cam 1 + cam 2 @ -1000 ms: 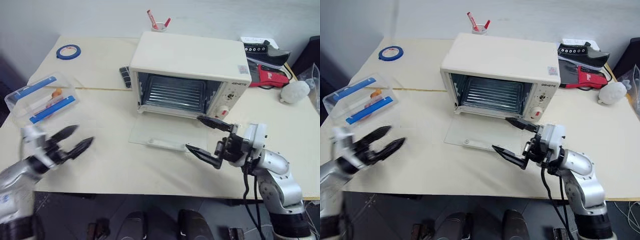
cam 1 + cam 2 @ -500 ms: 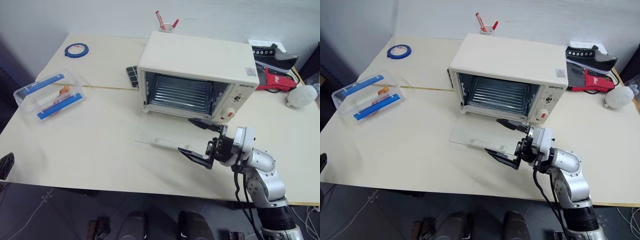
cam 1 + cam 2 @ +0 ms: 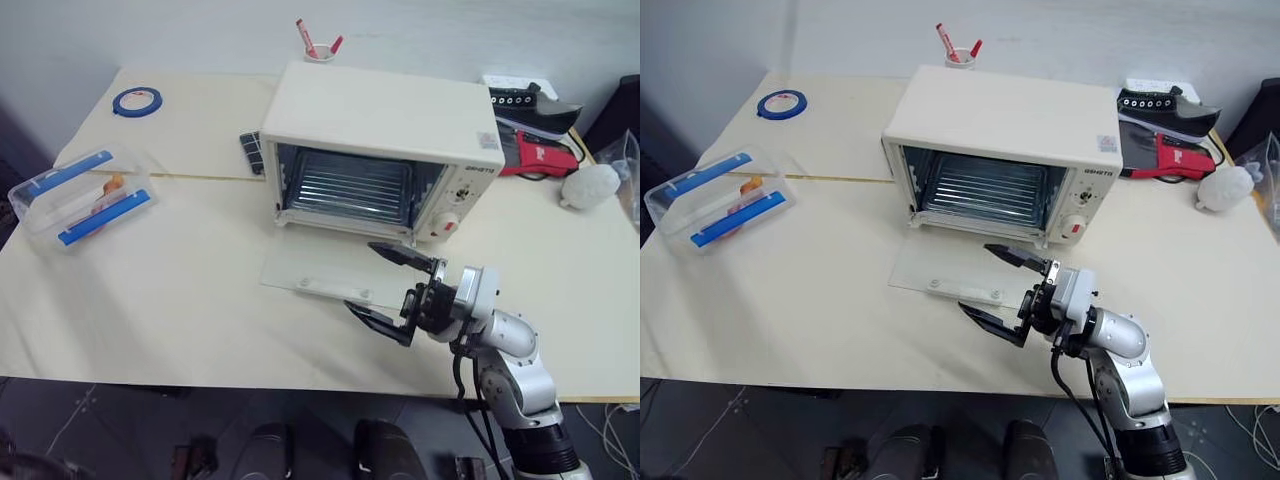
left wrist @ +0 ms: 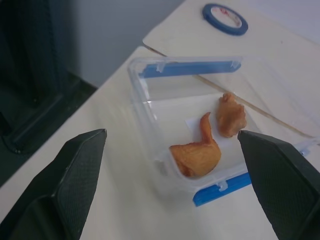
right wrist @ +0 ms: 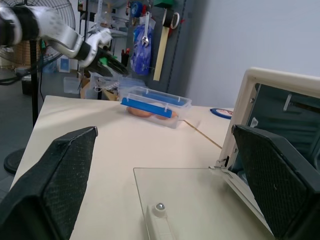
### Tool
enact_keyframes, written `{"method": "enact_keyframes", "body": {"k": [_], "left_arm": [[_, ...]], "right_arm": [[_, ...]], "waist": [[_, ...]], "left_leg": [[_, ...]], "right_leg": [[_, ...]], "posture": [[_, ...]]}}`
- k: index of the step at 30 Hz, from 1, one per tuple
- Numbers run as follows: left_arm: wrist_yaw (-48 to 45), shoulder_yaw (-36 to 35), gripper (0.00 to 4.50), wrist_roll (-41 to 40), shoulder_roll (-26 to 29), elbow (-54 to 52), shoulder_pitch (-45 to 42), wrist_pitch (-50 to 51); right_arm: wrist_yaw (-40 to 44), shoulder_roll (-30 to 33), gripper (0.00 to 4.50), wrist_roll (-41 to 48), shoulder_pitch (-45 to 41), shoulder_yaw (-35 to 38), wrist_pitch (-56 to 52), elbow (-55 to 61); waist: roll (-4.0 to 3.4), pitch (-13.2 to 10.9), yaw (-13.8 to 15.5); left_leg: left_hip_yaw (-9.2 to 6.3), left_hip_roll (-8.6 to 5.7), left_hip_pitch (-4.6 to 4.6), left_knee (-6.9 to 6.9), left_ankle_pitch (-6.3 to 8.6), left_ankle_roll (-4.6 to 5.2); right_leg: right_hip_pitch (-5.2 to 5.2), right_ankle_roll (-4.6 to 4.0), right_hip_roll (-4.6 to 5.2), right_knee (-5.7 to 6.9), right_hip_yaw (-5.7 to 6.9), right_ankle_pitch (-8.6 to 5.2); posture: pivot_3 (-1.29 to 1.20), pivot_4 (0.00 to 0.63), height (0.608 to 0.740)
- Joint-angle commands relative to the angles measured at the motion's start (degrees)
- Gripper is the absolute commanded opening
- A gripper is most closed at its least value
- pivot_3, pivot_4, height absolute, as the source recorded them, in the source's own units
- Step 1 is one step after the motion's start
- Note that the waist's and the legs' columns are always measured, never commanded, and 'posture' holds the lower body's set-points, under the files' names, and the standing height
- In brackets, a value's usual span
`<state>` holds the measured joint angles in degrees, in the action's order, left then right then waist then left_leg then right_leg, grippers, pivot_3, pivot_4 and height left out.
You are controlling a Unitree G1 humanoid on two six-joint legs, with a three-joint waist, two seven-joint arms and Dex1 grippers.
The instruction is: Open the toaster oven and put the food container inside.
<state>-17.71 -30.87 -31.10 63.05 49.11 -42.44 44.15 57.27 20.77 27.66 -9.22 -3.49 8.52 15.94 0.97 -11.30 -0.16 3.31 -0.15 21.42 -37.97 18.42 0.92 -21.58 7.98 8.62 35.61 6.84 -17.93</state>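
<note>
Cream toaster oven door down; food container on counter. Both hands empty, fingers spread: left hand, right hand.

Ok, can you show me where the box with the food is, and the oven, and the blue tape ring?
food container point(image 3: 80, 197): left eye view, clear lid.
toaster oven point(image 3: 385, 112): left eye view, top panel.
blue tape roll point(image 3: 136, 101): left eye view, its ring.

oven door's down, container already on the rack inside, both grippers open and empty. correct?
Not quite. The food container is not inside the toaster oven; the left eye view shows it on the table, off to the oven's left. The rest holds: the door is down, and the left gripper and right gripper are open and empty.
</note>
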Motion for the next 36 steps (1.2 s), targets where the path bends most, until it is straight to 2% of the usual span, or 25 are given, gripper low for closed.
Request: {"method": "enact_keyframes", "body": {"k": [1, 5, 10, 14, 24, 28, 36], "left_arm": [[0.99, 6.66, 4.46, 7.89, 1.56, 10.48, -9.88, -2.51], [2.81, 9.81, 4.46, 12.71, -0.06, 19.35, -17.36, -7.59], [7.94, 9.12, 4.46, 15.29, -1.40, 23.93, -21.42, -12.54], [10.21, 7.45, 4.46, 15.27, -1.91, 25.26, -23.47, -14.00], [13.69, 7.15, 4.46, 17.75, -3.93, 26.94, -23.48, -13.41], [14.24, 6.48, 3.64, 17.91, -3.97, 27.11, -23.33, -13.62], [13.77, 5.80, 1.11, 18.34, -2.56, 27.05, -23.14, -13.33]], "right_arm": [[-0.67, 0.38, 4.50, 0.60, -0.92, 0.53, 0.28, 2.38], [-1.84, 0.70, 4.50, 0.38, -0.73, 0.84, -0.08, 3.01], [-4.04, 1.85, 4.50, 0.55, 0.51, 2.28, -0.95, 4.36], [-4.90, 2.34, 4.50, 0.34, 1.12, 2.55, -1.15, 4.94], [-6.33, 2.59, 4.50, 0.20, 0.74, 2.63, -1.68, 4.97], [-6.76, 2.73, 4.50, 0.01, 0.75, 2.82, -1.81, 5.02], [-6.96, 2.65, 4.50, -0.07, 1.20, 3.00, -1.41, 4.27]], "waist": [[0.08, -0.01, -0.17], [0.11, -0.01, -0.67], [0.20, -0.03, -0.46], [0.49, -0.01, -0.16], [0.56, -0.01, -0.07], [0.57, 0.00, -0.04], [0.58, 0.00, 0.00]], "left_leg": [[0.10, 0.03, -0.01, -0.01, 0.00, -0.01], [0.40, 0.11, -0.08, 0.01, 0.02, -0.02], [0.42, 0.17, -0.08, -0.02, 0.02, -0.02], [0.43, 0.29, -0.08, -0.05, 0.02, -0.02], [0.44, 0.39, -0.07, -0.07, 0.04, 0.00], [0.44, 0.39, -0.07, -0.07, 0.04, 0.00], [0.44, 0.38, -0.07, -0.09, 0.04, 0.00]], "right_leg": [[-0.02, 0.00, -0.01, 0.01, 0.01, 0.00], [-0.08, 0.00, 0.00, -0.04, 0.03, 0.00], [-0.09, 0.00, 0.02, -0.03, 0.00, 0.00], [-0.09, 0.00, 0.02, -0.02, -0.02, 0.00], [-0.09, 0.00, 0.03, -0.01, -0.02, 0.00], [-0.11, 0.00, 0.03, 0.00, -0.02, 0.00], [-0.11, 0.00, 0.03, 0.00, -0.02, 0.00]], "posture": [[0.00, 0.150, 0.740], [0.00, 0.150, 0.740], [0.00, 0.150, 0.740], [0.00, 0.150, 0.740], [0.00, 0.150, 0.740], [0.00, 0.150, 0.740], [0.00, 0.150, 0.740]]}}
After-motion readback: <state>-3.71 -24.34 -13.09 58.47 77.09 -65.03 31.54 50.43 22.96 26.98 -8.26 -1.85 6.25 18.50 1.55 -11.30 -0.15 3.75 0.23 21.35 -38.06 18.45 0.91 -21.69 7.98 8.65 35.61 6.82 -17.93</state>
